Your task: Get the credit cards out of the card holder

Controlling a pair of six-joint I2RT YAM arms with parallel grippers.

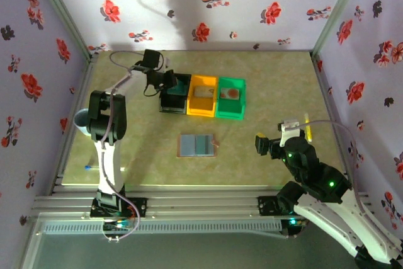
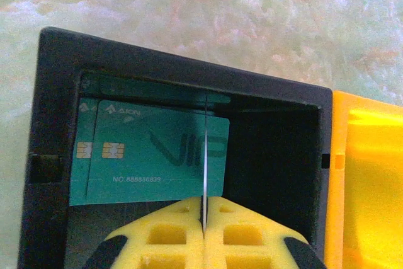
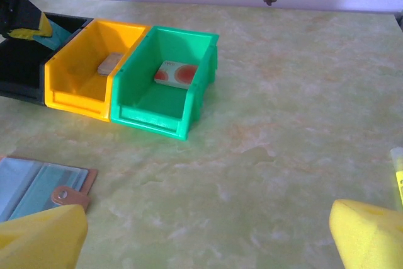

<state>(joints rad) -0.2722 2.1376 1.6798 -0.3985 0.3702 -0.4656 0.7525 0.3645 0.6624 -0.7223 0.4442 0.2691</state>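
Floral purple walls, marbled beige table. Left tool pinches a thin teal plastic card over the black plastic bin, left of the orange plastic bin. Open brownish-pink leather card holder lies on the table nearside of the orange bin. Right tool spread.

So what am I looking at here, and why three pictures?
These are two robot arms bolted at a table's near edge. The overhead picture looks down on both; the other two come from a camera on each wrist. On the table lie an opened card holder, a black bin, an orange bin holding a pale card, and a green bin holding an orange-spotted card. The left end effector is shut over the black bin, pinching what looks like a thin card edge-on; a teal-green card sits inside the bin. The right end effector hangs open, holding nothing.
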